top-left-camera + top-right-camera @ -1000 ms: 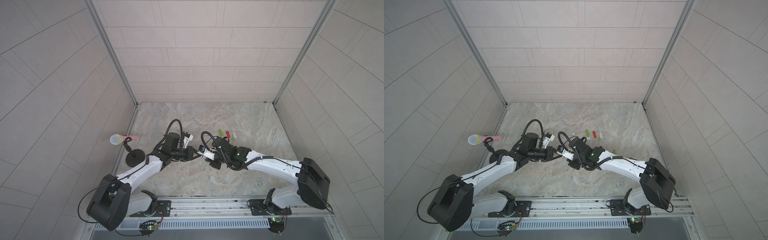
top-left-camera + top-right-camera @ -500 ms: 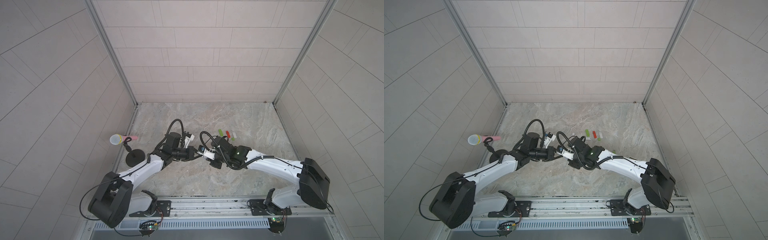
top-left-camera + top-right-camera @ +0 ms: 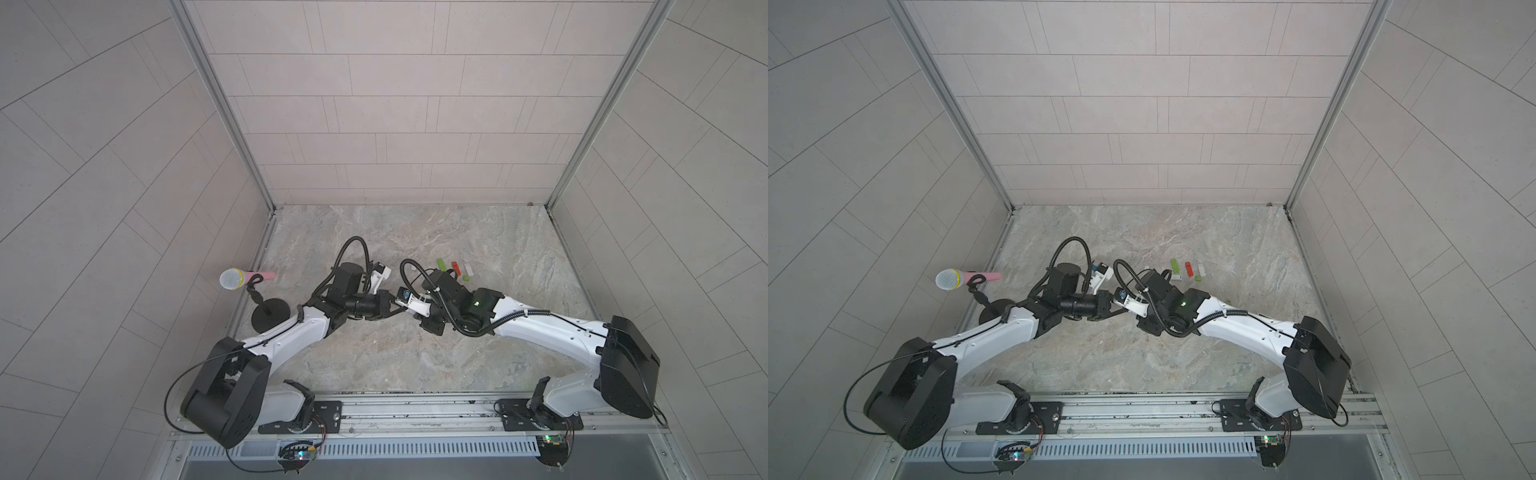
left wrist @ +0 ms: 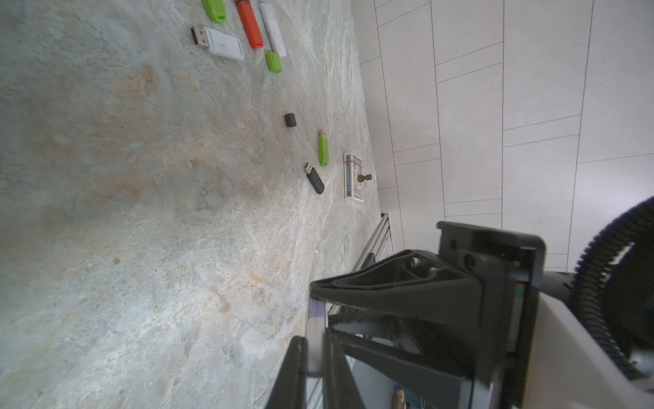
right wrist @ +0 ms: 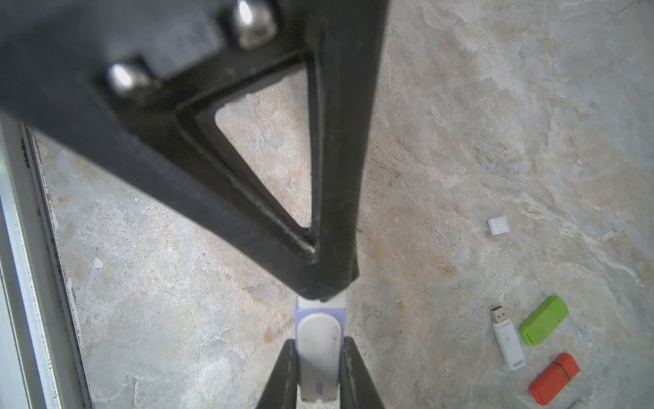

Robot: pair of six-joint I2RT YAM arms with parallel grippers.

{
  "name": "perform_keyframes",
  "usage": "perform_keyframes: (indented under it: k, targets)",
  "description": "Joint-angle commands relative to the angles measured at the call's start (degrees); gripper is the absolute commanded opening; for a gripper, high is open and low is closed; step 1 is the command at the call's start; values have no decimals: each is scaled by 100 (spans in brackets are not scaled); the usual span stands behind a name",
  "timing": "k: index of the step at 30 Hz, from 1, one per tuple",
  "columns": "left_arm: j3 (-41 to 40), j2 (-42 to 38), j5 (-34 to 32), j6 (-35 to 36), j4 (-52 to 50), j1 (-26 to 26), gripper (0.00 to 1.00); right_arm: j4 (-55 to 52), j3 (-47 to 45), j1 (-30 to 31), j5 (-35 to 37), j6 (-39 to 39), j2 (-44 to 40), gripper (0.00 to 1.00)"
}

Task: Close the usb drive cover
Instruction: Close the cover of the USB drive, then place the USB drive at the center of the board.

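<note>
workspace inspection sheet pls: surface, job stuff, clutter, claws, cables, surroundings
surface: marbled tabletop, a few small specks
job's things: white and lavender usb drive held between both claws; cannot tell if the cover is fully seated
clutter: loose white cap, uncapped white drive, green drive, red drive, black cap, uncapped black drive, uncapped green drive, card box
claws: left claw and right claw both shut on the usb drive, facing each other
cables: black ribbed hose arcs above the wrist
surroundings: tiled walls, microphone on stand, front rail
</note>
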Motion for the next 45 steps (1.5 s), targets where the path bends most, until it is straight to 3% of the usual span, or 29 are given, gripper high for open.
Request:
perform_keyframes:
  k: [1,4,7,9,12,15,21,27,35,45]
  targets:
    - [83,224,167,73,-151,-314,5,1588,568,136,-584,112,-219,10]
    - [156,141,-32,299,-500,-351,6,1535,385,133,-327,18,-317,10]
    - [163,-241,-725,356,-863,-343,11,1388,-76,35,23,-92,-560,10]
    - [119,-568,-1235,346,-970,-343,30,1370,-552,-159,74,-44,-805,10]
    - [97,-891,-1637,309,-1032,-342,49,1121,-1000,-535,83,163,-1033,10]
    - [93,-1099,-1925,305,-1085,-334,58,971,-1324,-1015,141,499,-1130,10]
    - [59,-1380,-2226,403,-1196,-330,60,366,-1211,-2510,-50,1795,-791,10]
    - [-3,-1645,-2458,484,-1194,-326,60,-430,-631,-3431,-168,2377,24,10]
    - [-194,-1990,-2794,526,-1152,-317,60,-1505,601,-3958,-20,2369,1477,10]
    - [-310,-2371,-3177,732,-1405,-291,66,-1823,1379,-4074,231,2337,2342,11]
